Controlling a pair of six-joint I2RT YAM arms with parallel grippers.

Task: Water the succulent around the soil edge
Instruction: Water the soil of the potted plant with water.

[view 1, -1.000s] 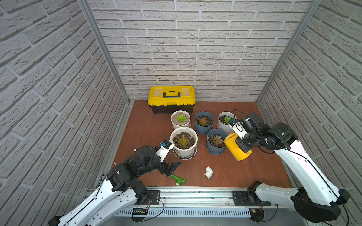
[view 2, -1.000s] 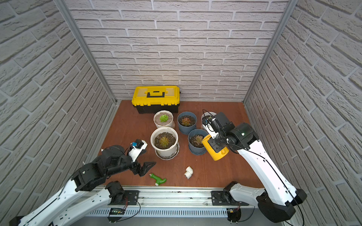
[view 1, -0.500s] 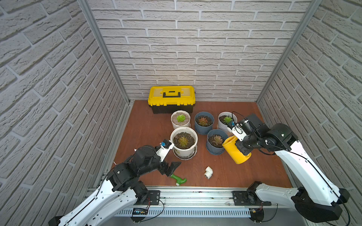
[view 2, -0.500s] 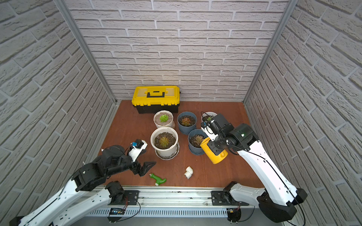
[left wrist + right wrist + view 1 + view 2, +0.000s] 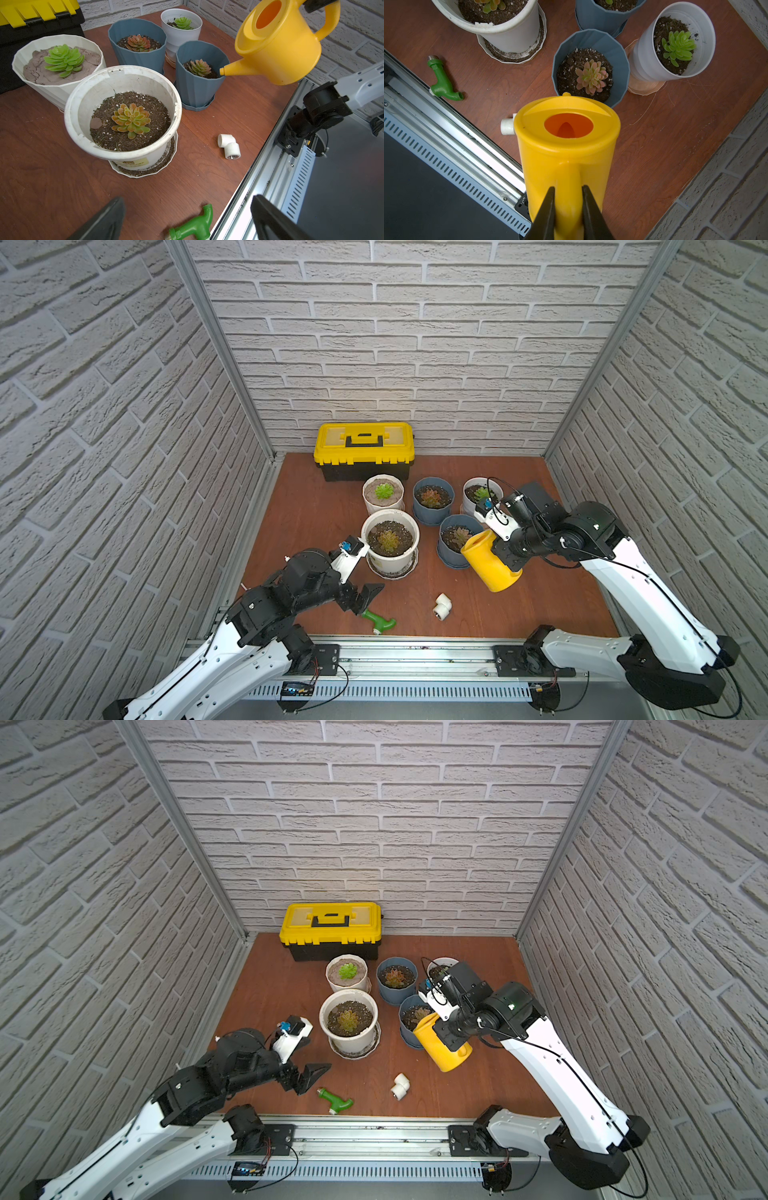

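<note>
Beside the nearer blue pot (image 5: 619, 58), the right gripper (image 5: 568, 188) grips the yellow watering can (image 5: 566, 149) (spout at the rim); left gripper (image 5: 188, 199) stands wide.

Left gripper (image 5: 187, 220) well above the table, fingers (image 5: 104, 220) wide apart, right arm reaching in, right gripper (image 5: 568, 188) clamped on can (image 5: 566, 158) handle.

Glossy yellow plastic watering can (image 5: 280, 47), matt blue plastic pot (image 5: 195, 91) beside it, wood-grain worktop (image 5: 41, 176), rough brick-textured walls (image 5: 415, 344)
</note>
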